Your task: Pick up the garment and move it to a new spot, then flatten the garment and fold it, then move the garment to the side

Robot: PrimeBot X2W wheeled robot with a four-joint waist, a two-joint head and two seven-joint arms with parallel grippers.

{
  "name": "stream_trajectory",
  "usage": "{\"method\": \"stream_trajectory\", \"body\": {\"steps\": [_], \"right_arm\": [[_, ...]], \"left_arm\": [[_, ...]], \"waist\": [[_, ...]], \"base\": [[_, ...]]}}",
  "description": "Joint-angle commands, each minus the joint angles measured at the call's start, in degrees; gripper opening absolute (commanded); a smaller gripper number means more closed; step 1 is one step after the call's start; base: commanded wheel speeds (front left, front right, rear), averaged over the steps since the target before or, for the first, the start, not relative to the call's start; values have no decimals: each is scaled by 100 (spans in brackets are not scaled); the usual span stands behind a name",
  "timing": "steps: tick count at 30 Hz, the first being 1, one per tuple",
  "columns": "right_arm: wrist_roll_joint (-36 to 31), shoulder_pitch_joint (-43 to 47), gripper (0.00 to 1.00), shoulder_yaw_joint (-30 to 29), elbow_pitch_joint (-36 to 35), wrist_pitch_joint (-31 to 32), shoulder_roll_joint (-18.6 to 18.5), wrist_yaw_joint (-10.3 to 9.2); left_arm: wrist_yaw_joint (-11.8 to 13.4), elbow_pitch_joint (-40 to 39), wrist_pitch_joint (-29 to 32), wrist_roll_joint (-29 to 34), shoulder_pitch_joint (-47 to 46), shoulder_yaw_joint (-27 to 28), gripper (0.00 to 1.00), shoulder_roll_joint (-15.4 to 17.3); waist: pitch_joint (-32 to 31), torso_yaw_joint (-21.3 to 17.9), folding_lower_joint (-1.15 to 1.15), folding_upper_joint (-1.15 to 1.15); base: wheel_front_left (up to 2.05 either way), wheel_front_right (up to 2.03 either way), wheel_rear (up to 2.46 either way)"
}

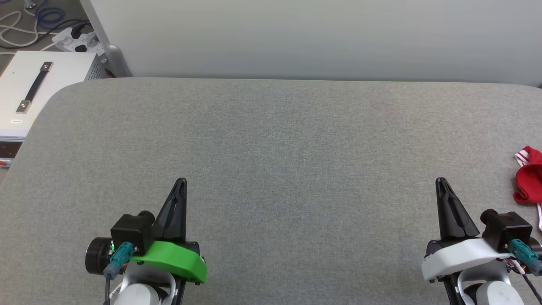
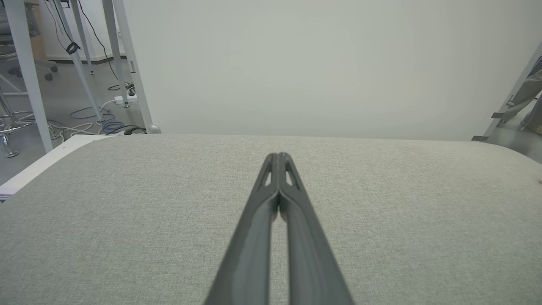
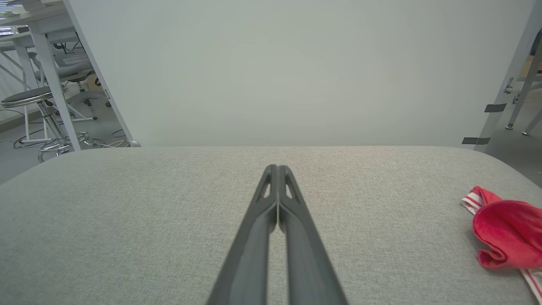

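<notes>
The garment is a bunched red cloth with red-white striped trim at the far right edge of the grey table, partly cut off by the head view's border. In the right wrist view the garment lies to the right of my fingers. My right gripper is shut and empty, a little left of the garment and apart from it. My left gripper is shut and empty over the table's left half. In the wrist views the left gripper and right gripper have their tips pressed together.
A pale wall panel stands along the table's far edge. A white box with a black handle sits off the table's far left corner, with cables and a power strip on the floor. Stools and table legs stand beyond.
</notes>
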Motion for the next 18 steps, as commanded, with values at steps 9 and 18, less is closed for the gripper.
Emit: {"method": "stream_trajectory", "body": {"steps": [9, 18], "right_arm": [[-128, 52, 0, 34, -57, 126, 3, -4], [-200, 60, 0, 50, -76, 227, 4, -4]], "left_arm": [[102, -47, 116, 162, 90, 88, 0, -65], [154, -81, 218, 267, 105, 137, 0, -83]], "waist": [[-35, -43, 0, 0], [-67, -82, 0, 0]], "base": [[0, 0, 0], [0, 0, 0]]}}
